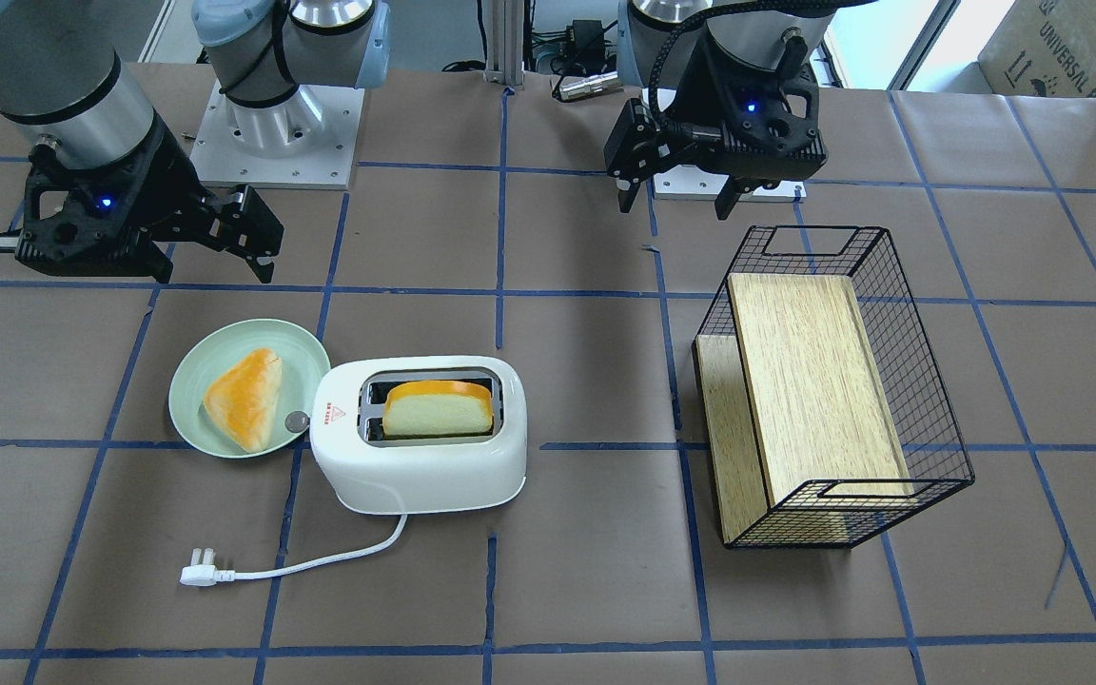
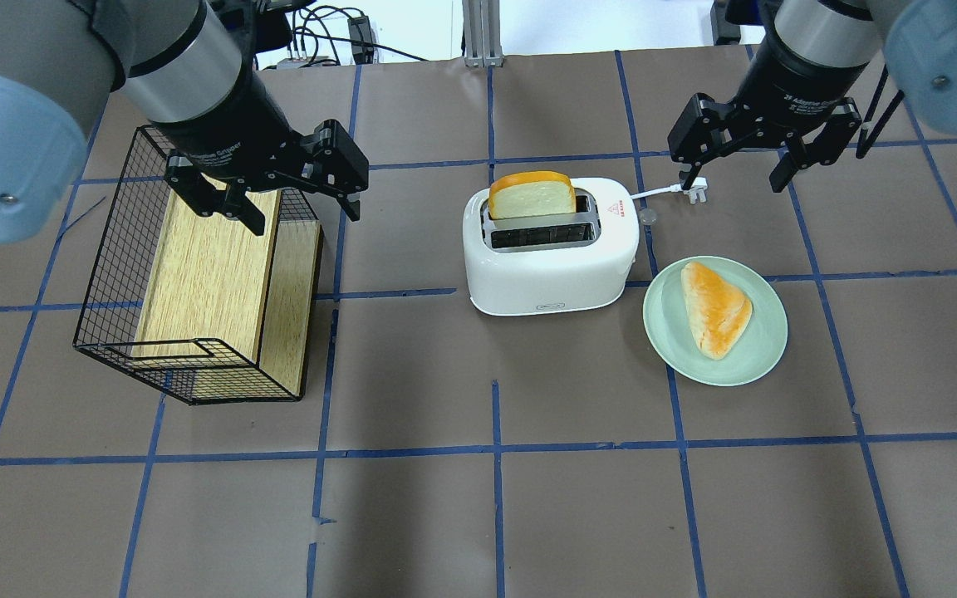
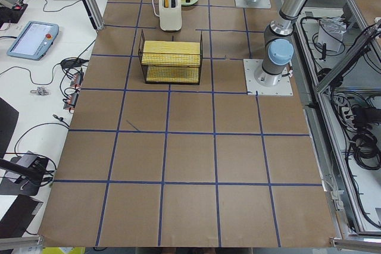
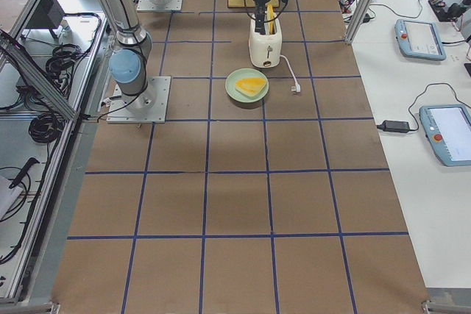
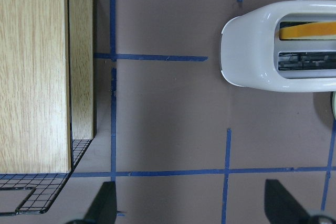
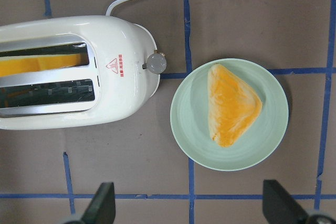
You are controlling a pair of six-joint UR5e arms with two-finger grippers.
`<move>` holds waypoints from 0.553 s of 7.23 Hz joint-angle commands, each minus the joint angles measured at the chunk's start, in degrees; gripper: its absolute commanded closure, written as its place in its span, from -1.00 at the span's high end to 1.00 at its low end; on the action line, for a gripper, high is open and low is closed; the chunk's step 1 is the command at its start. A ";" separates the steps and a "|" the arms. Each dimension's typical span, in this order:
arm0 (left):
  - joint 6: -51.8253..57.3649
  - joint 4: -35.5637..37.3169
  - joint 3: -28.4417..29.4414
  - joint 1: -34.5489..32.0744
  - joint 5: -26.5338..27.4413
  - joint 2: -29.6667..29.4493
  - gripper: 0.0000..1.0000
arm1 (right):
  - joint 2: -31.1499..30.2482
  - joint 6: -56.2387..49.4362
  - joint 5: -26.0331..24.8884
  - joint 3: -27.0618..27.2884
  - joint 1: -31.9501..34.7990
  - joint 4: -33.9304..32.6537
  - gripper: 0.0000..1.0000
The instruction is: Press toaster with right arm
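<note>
The white two-slot toaster (image 1: 420,476) stands mid-table with a slice of bread (image 1: 439,409) upright in one slot. It also shows in the overhead view (image 2: 549,274) and the right wrist view (image 6: 121,40), where its small grey knob (image 6: 156,62) faces the plate. My right gripper (image 2: 732,170) is open and empty. It hovers above the plate's left edge and to the right of the toaster, and also shows in the front view (image 1: 215,271). My left gripper (image 2: 304,214) is open and empty, over the bare table between the basket and the toaster.
A light green plate (image 2: 765,357) with a triangular bun (image 2: 715,307) lies beside the toaster's knob end. The white cord ends in a plug (image 2: 697,193) near my right gripper. A black wire basket (image 2: 113,249) with a wooden block inside stands at the left.
</note>
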 commanded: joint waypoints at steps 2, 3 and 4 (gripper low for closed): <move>0.00 0.00 0.06 -0.06 0.00 0.00 1.00 | 0.03 0.10 0.13 0.22 0.00 0.05 0.99; 0.00 0.00 0.06 0.03 0.00 0.00 1.00 | -0.06 0.01 0.13 0.14 0.09 -0.03 0.99; 0.00 0.00 -0.03 0.03 0.00 0.00 1.00 | -0.06 -0.08 0.13 0.22 0.09 -0.04 0.99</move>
